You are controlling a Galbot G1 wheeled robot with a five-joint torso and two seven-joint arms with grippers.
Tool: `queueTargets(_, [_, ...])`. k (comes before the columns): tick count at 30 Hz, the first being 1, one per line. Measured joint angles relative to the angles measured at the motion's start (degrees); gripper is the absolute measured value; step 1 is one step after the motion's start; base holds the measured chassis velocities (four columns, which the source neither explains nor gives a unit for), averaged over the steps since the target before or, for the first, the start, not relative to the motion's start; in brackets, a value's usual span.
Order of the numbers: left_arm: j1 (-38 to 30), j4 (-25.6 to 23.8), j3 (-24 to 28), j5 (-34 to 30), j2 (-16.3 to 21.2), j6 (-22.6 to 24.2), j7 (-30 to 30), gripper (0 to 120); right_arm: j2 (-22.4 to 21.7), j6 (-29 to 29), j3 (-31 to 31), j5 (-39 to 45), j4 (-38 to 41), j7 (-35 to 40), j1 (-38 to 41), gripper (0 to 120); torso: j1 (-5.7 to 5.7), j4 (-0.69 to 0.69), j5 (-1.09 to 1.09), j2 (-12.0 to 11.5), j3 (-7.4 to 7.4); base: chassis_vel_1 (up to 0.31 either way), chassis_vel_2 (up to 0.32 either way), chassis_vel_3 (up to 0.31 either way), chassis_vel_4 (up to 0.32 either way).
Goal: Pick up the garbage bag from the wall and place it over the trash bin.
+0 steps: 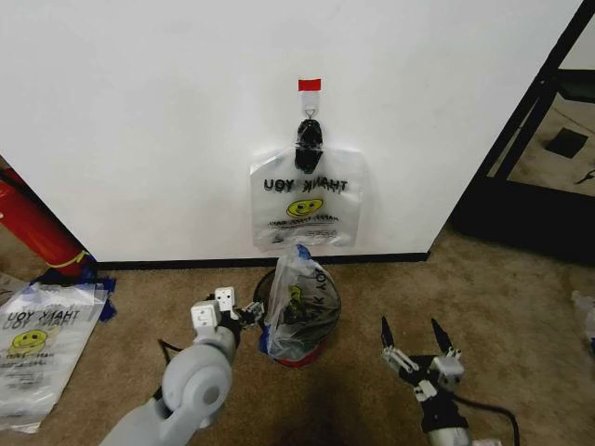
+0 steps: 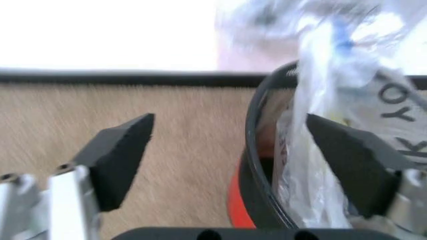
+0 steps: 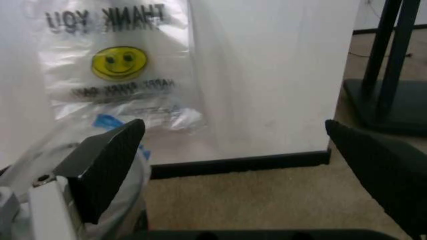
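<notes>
The wall (image 1: 167, 121) is flat, matt white with a black baseboard, and one garbage bag (image 1: 305, 200) hangs flat against it from a black hook (image 1: 309, 139) under a strip of red tape (image 1: 310, 85). Below it on the short-pile tan carpet (image 1: 502, 288) stands the trash bin (image 1: 327, 295), round, black and hard-rimmed with a red base. A second bag (image 1: 296, 311), crumpled and upright, sits bunched in its mouth rather than spread over the rim.

The step in hand looks like seating that bag. The left tool (image 1: 244, 316) is beside the bin's rim, jaws apart; in the left wrist view one pad (image 2: 357, 160) lies against the film inside the rim (image 2: 257, 125), the other pad (image 2: 120, 155) outside over carpet. Done well, it would pinch only the thin film, since the plastic is slippery and tears or slides easily. The right tool (image 1: 416, 346) waits wide open, apart from the bin.
</notes>
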Motion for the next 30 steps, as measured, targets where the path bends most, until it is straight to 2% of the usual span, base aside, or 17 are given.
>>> queueTargets(1, [1.9, -1.0, -0.4, 6.6, 0.9, -1.9, 3.3, 97, -1.4, -2.7, -0.5, 0.9, 1.0, 0.9, 1.4, 100, 0.0, -0.01, 0.02, 0.0, 0.0, 0.0, 0.0, 0.0, 0.0])
queueTargets(3, [4.1, -1.0, 0.2, 16.7, 2.5, -7.6, 9.4, 100, -3.0, -6.9, -0.7, 2.8, 2.9, 1.6, 2.5, 100, 0.0, 0.07, 0.02, 0.0, 0.0, 0.0, 0.0, 0.0, 0.0])
queueTargets(4, [4.3, -0.7, 1.8, 21.0, 3.7, -10.4, 12.6, 100, -3.5, -9.7, -0.6, 4.2, 4.5, 2.1, 2.5, 100, 0.0, 0.06, 0.02, 0.0, 0.0, 0.0, 0.0, 0.0, 0.0])
queueTargets(5, [4.1, -0.4, 3.2, 22.8, 4.5, -12.0, 14.5, 100, -3.9, -12.2, -0.4, 5.6, 5.7, 3.0, 2.5, 100, 0.0, -0.02, 0.02, 0.0, 0.0, 0.0, 0.0, 0.0, 0.0])
queueTargets(6, [4.1, -0.4, 3.2, 22.8, 4.5, -12.0, 14.5, 100, -3.9, -12.2, -0.4, 5.6, 5.7, 3.0, 2.5, 100, 0.0, -0.02, 0.02, 0.0, 0.0, 0.0, 0.0, 0.0, 0.0])
queueTargets(7, [4.3, -0.5, 4.7, 24.3, 4.8, -13.7, 16.3, 100, -5.4, -17.5, -0.4, 9.2, 6.9, 4.9, 3.8, 100, 0.0, -0.11, -0.04, 0.0, 0.0, 0.0, 0.0, 0.0, 0.0])
queueTargets(9, [5.2, -0.6, 5.1, 25.9, 4.2, -15.0, 17.1, 100, -8.0, -23.0, -0.7, 13.6, 7.1, 6.2, 7.4, 100, 0.0, -0.05, 0.08, 0.0, 0.0, 0.0, 0.0, 0.0, 0.0])
queueTargets(10, [5.9, -0.5, 5.2, 27.0, 3.6, -15.7, 17.3, 100, -9.5, -25.0, -1.2, 15.5, 6.5, 6.4, 9.9, 100, 0.0, 0.0, 0.02, 0.0, 0.0, 0.0, 0.0, 0.0, 0.0])
queueTargets(14, [7.7, -0.5, 5.0, 28.7, 1.8, -16.6, 17.8, 100, -13.0, -28.3, -6.0, 21.0, 1.1, 7.7, 19.4, 100, 0.0, 0.03, 0.01, 0.0, 0.01, 0.0, 0.0, 0.0, 0.0])
queueTargets(15, [7.7, -0.5, 5.0, 28.7, 1.8, -16.6, 17.8, 100, -13.0, -28.3, -6.0, 21.0, 1.1, 7.7, 19.4, 100, 0.0, 0.03, 0.01, 0.0, 0.01, 0.0, 0.0, 0.0, 0.0])
queueTargets(17, [7.8, -0.4, 4.6, 28.8, 1.5, -16.7, 17.9, 100, -13.4, -29.5, -10.6, 21.5, -3.3, 8.2, 25.2, 100, 0.0, -0.02, 0.01, 0.0, 0.01, 0.0, 0.0, 0.0, 0.0])
queueTargets(21, [7.0, -0.2, 3.8, 28.1, 1.8, -16.4, 17.8, 100, -11.8, -32.3, -17.5, 20.2, -9.1, 11.2, 32.8, 100, 0.0, -0.01, 0.01, 0.0, 0.01, 0.0, 0.0, 0.0, 0.0])
queueTargets(30, [6.7, 0.5, 4.0, 27.2, 1.4, -15.9, 17.7, 100, -8.6, -42.0, -24.5, 19.2, -14.1, 18.7, 39.3, 100, 0.01, -0.02, 0.0, 0.0, 0.01, 0.0, 0.0, 0.0, 0.0])
